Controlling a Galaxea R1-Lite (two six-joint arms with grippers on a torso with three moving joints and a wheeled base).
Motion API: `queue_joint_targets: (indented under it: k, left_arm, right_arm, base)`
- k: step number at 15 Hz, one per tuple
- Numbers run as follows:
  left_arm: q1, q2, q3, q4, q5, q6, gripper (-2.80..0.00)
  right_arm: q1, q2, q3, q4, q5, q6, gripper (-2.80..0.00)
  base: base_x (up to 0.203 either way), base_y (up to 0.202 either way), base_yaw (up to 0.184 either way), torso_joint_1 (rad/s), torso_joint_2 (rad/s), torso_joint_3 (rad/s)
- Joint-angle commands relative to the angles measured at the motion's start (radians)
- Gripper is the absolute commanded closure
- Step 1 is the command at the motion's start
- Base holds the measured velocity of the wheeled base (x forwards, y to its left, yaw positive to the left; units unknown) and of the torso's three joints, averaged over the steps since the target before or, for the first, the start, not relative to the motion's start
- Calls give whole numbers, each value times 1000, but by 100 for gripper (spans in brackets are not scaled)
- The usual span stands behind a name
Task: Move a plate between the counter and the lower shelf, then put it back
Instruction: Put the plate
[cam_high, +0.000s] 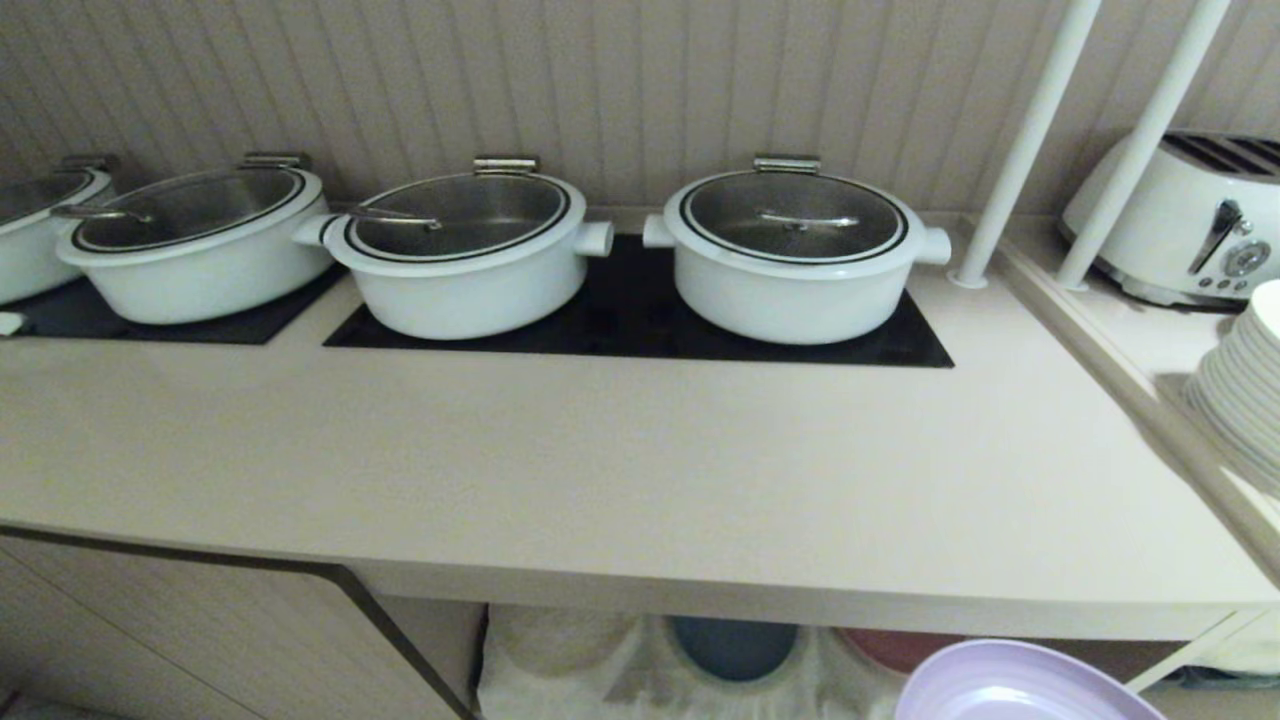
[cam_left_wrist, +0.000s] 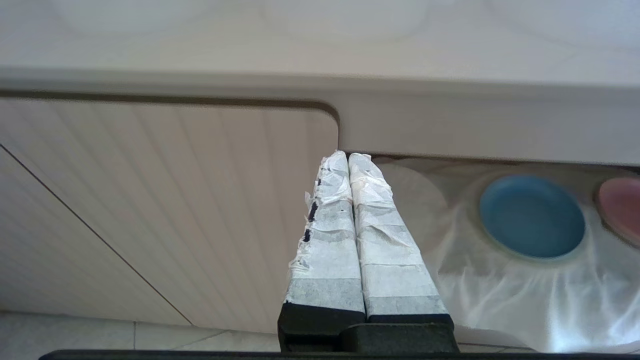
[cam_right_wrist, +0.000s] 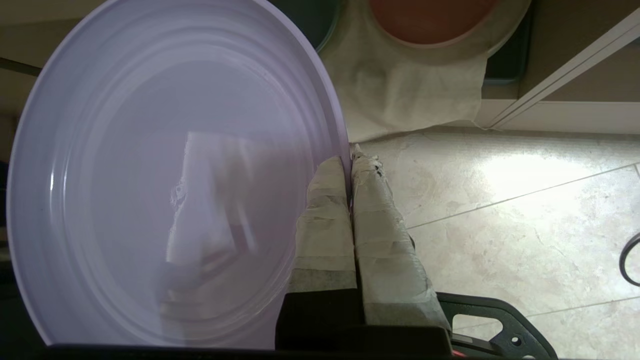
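Observation:
The lavender plate (cam_right_wrist: 165, 175) fills much of the right wrist view, its rim pinched between the taped fingers of my right gripper (cam_right_wrist: 350, 156), which is shut on it. In the head view the plate (cam_high: 1020, 685) hangs at the bottom right, in front of and below the counter (cam_high: 620, 470). The lower shelf (cam_left_wrist: 525, 295), lined with white cloth, lies under the counter. My left gripper (cam_left_wrist: 348, 155) is shut on nothing, parked in front of the cabinet front beside the shelf opening.
A blue plate (cam_left_wrist: 531, 216) and a pink plate (cam_left_wrist: 620, 205) lie on the shelf cloth. Several white lidded pots (cam_high: 795, 245) stand on the black cooktop panels. Stacked white plates (cam_high: 1245, 385), a toaster (cam_high: 1190, 215) and white poles (cam_high: 1030, 140) are at the right. Tiled floor (cam_right_wrist: 500, 225) lies below.

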Motion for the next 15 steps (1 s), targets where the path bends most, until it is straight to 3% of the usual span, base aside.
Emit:
queue_joint_targets:
  k: [1, 7, 15]
  left_arm:
    - [0, 0, 0, 0, 0, 0, 0]
    - [0, 0, 0, 0, 0, 0, 0]
    - [0, 0, 0, 0, 0, 0, 0]
  right_arm:
    - [0, 0, -1, 2, 2, 1, 0]
    - [0, 0, -4, 2, 3, 2, 0]
    - [0, 0, -6, 2, 3, 1, 0]
  base:
    - [0, 0, 0, 211, -430, -219]
    - [0, 0, 0, 153, -328, -168]
    - [0, 0, 0, 16, -34, -18]
